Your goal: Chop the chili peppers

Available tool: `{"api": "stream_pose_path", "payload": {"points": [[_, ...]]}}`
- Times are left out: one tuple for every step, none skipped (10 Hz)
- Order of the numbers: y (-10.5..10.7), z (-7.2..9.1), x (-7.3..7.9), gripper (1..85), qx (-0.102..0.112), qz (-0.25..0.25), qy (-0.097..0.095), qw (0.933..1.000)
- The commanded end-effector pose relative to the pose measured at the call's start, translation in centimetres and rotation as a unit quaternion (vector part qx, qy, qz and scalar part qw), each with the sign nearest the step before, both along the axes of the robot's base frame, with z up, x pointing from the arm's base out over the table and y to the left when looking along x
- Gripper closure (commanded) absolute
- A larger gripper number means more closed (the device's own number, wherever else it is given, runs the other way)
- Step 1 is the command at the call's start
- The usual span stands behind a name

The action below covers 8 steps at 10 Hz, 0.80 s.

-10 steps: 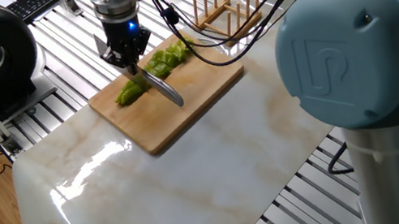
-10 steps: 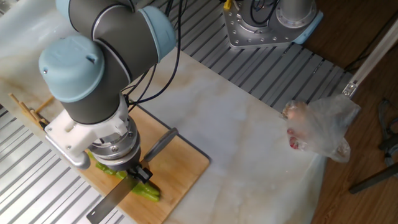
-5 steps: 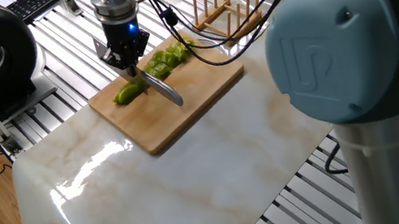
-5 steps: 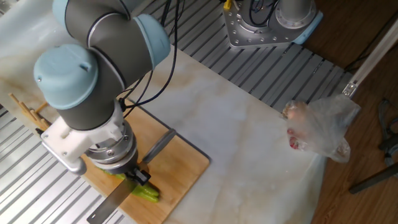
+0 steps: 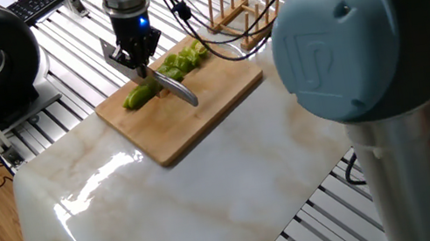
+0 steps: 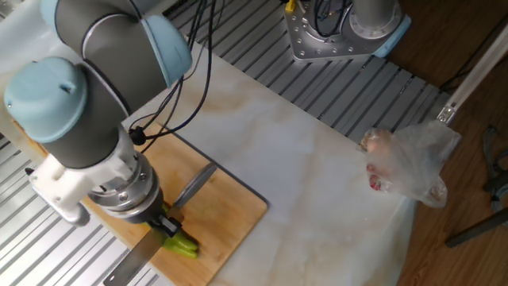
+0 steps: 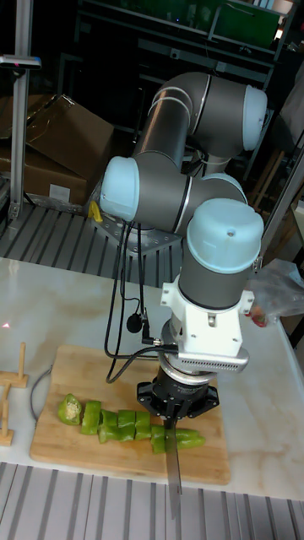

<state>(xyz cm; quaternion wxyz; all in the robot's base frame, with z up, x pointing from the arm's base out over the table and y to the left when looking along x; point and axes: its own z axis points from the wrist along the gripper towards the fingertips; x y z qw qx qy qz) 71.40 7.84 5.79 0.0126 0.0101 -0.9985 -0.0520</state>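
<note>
Gripper: the gripper hangs straight down over the far-left part of the cutting board, jaws clamped on the blade of a knife near its handle — we read this from the blade sticking out rigidly beneath the fingers in all three views.

Knife: blade lies across the pepper's line, edge down and at or near the board; held crosswise, we judge, so each press takes off a short piece. In the tall fixed view the blade runs toward the camera past the board's near edge.

Chili peppers: the chili peppers lie in a row along the board, already cut into chunks over most of the length. One longer uncut end — the tapered tip — sits on the other side of the blade.

Board: set at an angle on the marble table; the row follows its long axis, which we think leaves the knife a flat wooden surface under each cut.

Progress: we judge most of the chopping done, tip section still whole.

Next: we would expect the blade to shift toward the tip piece for another cut.

Risk: loose chunks could stick to the blade or roll.

Background: wooden rack beyond the board, plastic bag at the table's edge, both well apart from the work.
</note>
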Motion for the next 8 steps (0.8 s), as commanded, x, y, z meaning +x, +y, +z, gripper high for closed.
{"api": "stream_pose_path", "payload": {"points": [[0.4,-2.0,0.7,84.3,-0.005,-0.007,-0.009,0.9999],[0.6,-1.4,0.1,84.3,0.008,0.003,0.009,0.9999],[0.8,-0.3,-0.3,84.3,0.03,0.009,0.027,0.9991],[0.3,-0.1,0.0,84.3,0.041,0.011,0.032,0.9986],[-0.5,-0.1,0.3,84.3,0.042,0.011,0.037,0.9984],[-1.2,0.2,0.3,84.3,0.038,0.011,0.041,0.9984],[-1.9,1.0,0.1,84.3,0.037,0.013,0.048,0.9981],[-2.8,2.0,-0.2,84.3,0.039,0.021,0.055,0.9975]]}}
